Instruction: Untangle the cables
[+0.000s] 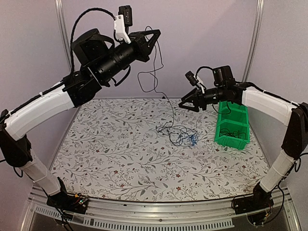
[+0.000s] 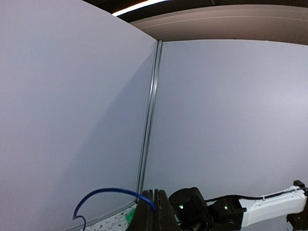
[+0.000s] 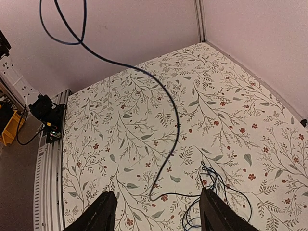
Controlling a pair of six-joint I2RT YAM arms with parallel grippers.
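One strand (image 1: 155, 72) hangs from the left fingers (image 1: 157, 32), clamped shut on it high above the table (image 1: 110, 144); the cables (image 1: 180, 135) lie knotted below. The right fingers (image 3: 103, 214) hover spread and empty. Lifting further could cinch the knot or drag everything.

1. We note the cables (image 1: 179, 134) as a loose heap of thin black loops, lying flat just right of centre in the top view.
2. A bright blue bunch (image 1: 193, 140) sits at the heap's lower right edge.
3. One hanging strand (image 1: 155, 72) climbs from the heap to the upper middle of the frame. It is slack, with open loops, and its top is pinched in the left gripper (image 1: 157, 33).
4. In the right wrist view we see this strand curve from upper left down to the heap at lower right. Both wrist views show it as blue.
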